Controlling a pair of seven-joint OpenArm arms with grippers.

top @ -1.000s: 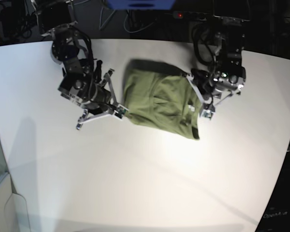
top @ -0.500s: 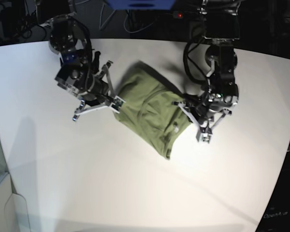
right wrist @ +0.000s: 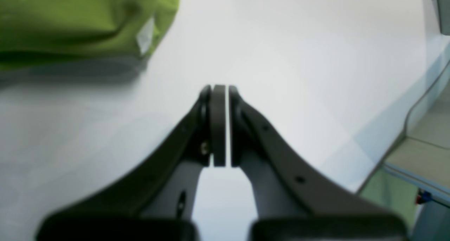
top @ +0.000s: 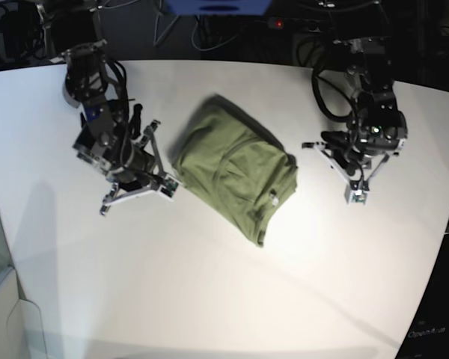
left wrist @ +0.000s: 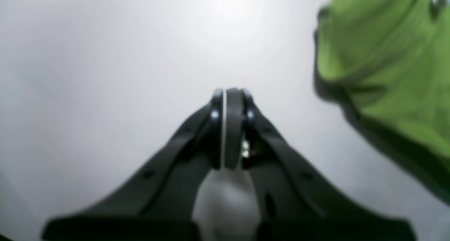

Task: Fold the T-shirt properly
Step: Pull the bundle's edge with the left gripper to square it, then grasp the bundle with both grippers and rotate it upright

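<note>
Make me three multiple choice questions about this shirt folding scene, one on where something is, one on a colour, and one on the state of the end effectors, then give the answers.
1. Where does the T-shirt lie?
A. on the white table between the two arms
B. hanging off the table edge
C. held up in the air by both arms

2. What colour is the T-shirt?
A. red
B. olive green
C. navy blue

3. How do the left end effector and the right end effector stand?
A. both shut on the shirt
B. both wide open
C. both shut with nothing in them

Answers:
1. A, the base view shows the bundled shirt flat on the tabletop with an arm on each side.
2. B, the cloth is green in all three views.
3. C, each wrist view shows its fingers pressed together over bare table, apart from the shirt.
</note>
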